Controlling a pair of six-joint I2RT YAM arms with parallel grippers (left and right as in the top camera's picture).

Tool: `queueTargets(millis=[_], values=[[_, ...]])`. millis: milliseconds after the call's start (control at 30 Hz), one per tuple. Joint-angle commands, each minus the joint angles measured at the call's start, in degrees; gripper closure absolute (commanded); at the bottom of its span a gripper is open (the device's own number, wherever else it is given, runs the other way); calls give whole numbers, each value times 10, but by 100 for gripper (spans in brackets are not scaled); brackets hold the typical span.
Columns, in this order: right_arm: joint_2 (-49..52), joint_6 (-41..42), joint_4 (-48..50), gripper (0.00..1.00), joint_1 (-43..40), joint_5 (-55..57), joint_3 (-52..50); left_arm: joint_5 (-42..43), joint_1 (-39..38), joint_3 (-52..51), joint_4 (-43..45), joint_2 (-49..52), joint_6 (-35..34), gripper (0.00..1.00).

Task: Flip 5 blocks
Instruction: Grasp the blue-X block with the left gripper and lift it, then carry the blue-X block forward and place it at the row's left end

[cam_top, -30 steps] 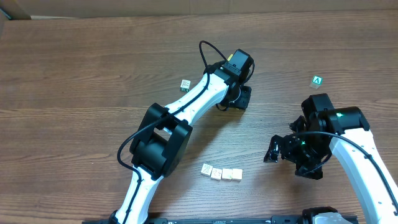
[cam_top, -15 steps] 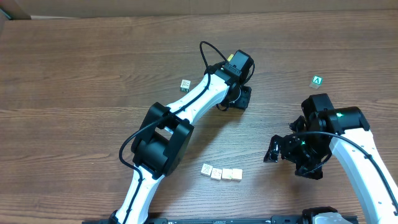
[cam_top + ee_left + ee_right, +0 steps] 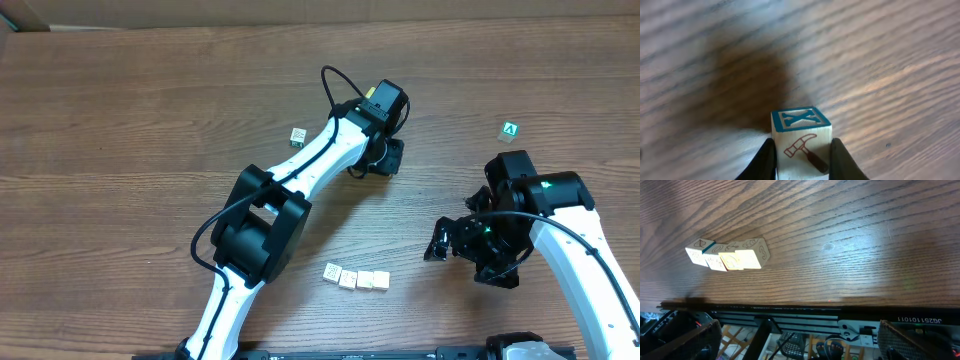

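The left hand (image 3: 801, 152) pinched a cube (image 3: 801, 131) marked with a blue X and a red hammer just toward 1 o'clock of the tabletop's (image 3: 120, 150) centre, the right hand (image 3: 438, 241) stood wide and empty at 4 o'clock, four blocks (image 3: 355, 279) lined up at 6 o'clock, and a fifth block (image 3: 297, 135) sat at 11 o'clock.

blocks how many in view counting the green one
7. Four in a row front centre, one lone block beside the left arm, the green A cube far right, the X block in the left gripper. More may hide under arms.
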Motion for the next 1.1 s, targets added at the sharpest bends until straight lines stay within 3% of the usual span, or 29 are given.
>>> queueTargets(millis=[0,433,667,867,1067], values=[[0,2,3,0,-3,-3,10,6,9,38,-42,2,-8,93],[0,2,1,0,-3,-3,10,-98,37,72,-229,-74,0,96],[0,2,-3,0,-3,-3,10,-178,20,47,-308,-129,-40,95],[0,2,-3,0,-3,-3,10,-182,2,-94,-271,-250,-76,95],[0,0,-1,0,-3,-3,10,-157,-8,-336,-178,-421,-111,95]])
